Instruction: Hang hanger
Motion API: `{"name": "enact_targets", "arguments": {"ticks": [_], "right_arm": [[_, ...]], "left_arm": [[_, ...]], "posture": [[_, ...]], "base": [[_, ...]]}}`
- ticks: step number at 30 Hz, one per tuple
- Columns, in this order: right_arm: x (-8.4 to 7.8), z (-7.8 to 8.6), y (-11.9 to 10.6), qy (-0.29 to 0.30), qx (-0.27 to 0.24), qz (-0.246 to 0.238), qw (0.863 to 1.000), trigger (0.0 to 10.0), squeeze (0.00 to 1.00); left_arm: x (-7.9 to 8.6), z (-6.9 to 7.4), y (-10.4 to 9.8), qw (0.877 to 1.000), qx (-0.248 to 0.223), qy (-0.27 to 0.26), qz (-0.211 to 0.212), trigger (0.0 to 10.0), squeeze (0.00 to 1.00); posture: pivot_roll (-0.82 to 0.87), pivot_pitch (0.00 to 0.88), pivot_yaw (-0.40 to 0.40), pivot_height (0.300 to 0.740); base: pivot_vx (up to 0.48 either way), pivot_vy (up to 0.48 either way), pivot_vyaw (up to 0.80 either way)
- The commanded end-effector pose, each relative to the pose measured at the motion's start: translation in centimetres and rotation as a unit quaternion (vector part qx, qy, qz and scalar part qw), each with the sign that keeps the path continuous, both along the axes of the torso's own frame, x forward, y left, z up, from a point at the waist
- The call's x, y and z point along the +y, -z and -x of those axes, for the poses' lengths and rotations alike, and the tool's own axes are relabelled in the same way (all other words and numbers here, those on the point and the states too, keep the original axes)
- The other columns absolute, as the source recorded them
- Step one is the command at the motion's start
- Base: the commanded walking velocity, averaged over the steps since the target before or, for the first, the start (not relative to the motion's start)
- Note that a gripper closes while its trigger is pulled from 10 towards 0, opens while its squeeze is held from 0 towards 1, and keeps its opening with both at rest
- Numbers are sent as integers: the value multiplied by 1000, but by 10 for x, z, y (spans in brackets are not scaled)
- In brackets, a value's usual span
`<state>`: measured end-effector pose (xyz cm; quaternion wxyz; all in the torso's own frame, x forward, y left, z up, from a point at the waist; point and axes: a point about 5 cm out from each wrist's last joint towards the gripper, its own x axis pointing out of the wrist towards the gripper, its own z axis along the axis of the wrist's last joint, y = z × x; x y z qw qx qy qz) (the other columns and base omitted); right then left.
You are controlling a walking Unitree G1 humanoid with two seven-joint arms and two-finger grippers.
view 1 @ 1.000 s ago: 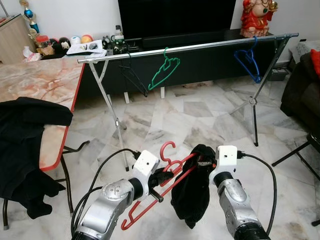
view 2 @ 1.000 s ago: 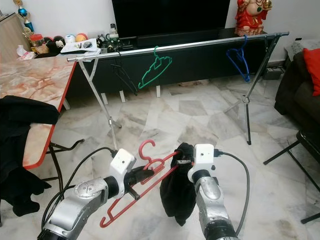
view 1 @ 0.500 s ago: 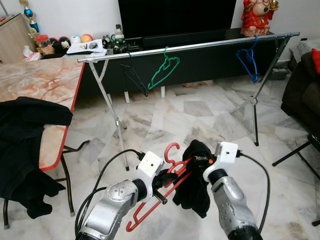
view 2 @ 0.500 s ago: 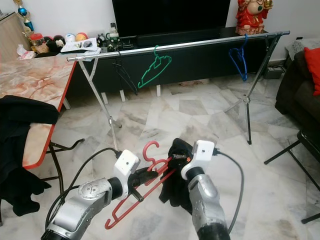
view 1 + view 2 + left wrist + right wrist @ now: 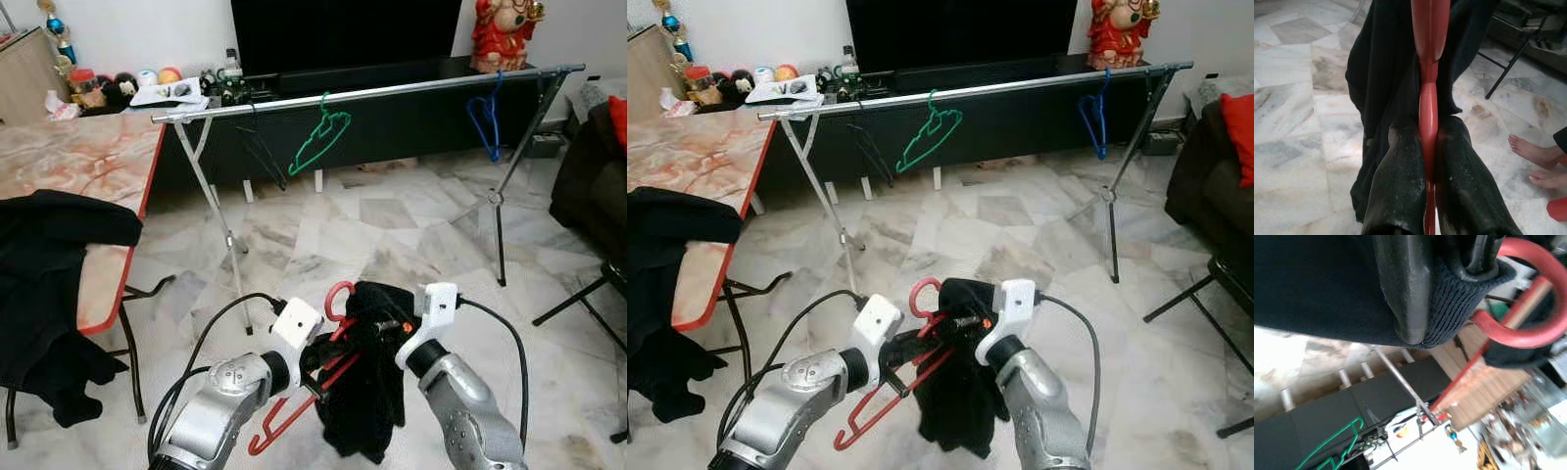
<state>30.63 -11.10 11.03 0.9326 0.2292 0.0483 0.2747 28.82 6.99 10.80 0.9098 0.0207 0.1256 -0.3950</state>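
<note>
My left gripper [image 5: 318, 354] is shut on the neck of a red hanger [image 5: 338, 294], low in front of me; its black fingers [image 5: 1400, 171] squeeze the red bar [image 5: 1429, 73]. A black garment [image 5: 362, 401] drapes over the hanger's right shoulder, close beside the hook. My right gripper [image 5: 388, 323] is shut on the garment's knit edge [image 5: 1462, 289], with the red hook [image 5: 1533, 335] just beyond it. The metal clothes rail [image 5: 392, 90] stands farther ahead across the room.
On the rail hang a black hanger [image 5: 263, 147], a green hanger [image 5: 321, 132] and a blue hanger [image 5: 487, 116]. A marble-topped table [image 5: 69, 157] with black clothes [image 5: 49, 264] is at my left. A dark sofa [image 5: 588, 166] is at right. A person's bare feet [image 5: 1533, 152] stand nearby.
My right gripper has pulled the black garment leftward over the red hanger, and the cloth now hangs across it. The left gripper keeps holding the hanger at about the same height.
</note>
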Motion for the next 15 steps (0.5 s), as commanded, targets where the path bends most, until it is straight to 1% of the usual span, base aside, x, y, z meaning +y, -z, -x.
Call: {"name": "enact_targets", "arguments": {"ticks": [1, 2, 4, 5, 6, 7, 8, 9, 10, 11, 14, 15], "right_arm": [[6, 4, -13, -20, -20, -27, 999, 10000, 0], [7, 5, -15, -28, -23, -31, 999, 10000, 0], [8, 9, -15, -38, -25, -21, 999, 10000, 0], [6, 8, -11, -27, -21, 1, 999, 10000, 0], [-6, 2, 0, 18, 1, 29, 999, 10000, 0], [-11, 0, 3, 36, 10, 36, 999, 10000, 0], [-21, -4, 9, 73, 23, 54, 996, 10000, 0], [-26, -6, 11, 95, 28, 68, 993, 10000, 0], [-35, -9, 15, 130, 44, 79, 987, 10000, 0], [-41, -11, 18, 152, 55, 84, 983, 10000, 0], [-68, -12, 31, 241, 109, 80, 961, 10000, 0], [-68, -12, 31, 241, 109, 80, 961, 10000, 0]], "left_arm": [[0, 0, -2, 1000, -4, 4, 0, 10000, 0], [0, 0, -2, 1000, -4, 4, 0, 10000, 0], [0, 0, -2, 1000, -4, 3, 1, 10000, 0], [0, 0, -2, 1000, -4, 3, 1, 10000, 0], [0, 0, -2, 1000, -5, 3, 0, 10000, 0], [0, 0, -2, 1000, -5, 2, 0, 10000, 0], [0, 0, -2, 1000, -4, 2, 0, 10000, 0], [0, 0, -2, 1000, -5, 2, 0, 10000, 0], [0, 0, -2, 1000, -5, 1, 0, 10000, 0], [1, 0, -2, 1000, -5, 1, 0, 10000, 0], [1, 0, -2, 1000, -5, -2, 0, 10000, 0], [1, 0, -2, 1000, -5, -2, 0, 10000, 0]], "posture": [[75, 62, 53, 740], [75, 61, 53, 740], [75, 60, 53, 740], [75, 60, 53, 740], [77, 60, 52, 740], [77, 60, 52, 740], [78, 60, 51, 740], [77, 61, 50, 740], [77, 61, 50, 740], [77, 61, 50, 740], [79, 63, 47, 740], [79, 63, 47, 740]], "base": [[0, 0, 0], [0, 0, 0], [0, 0, 0], [0, 0, 0], [0, 0, 0], [0, 0, 0], [0, 0, 0], [0, 0, 0], [0, 0, 0], [0, 0, 0], [0, 0, 0], [0, 0, 0]]}}
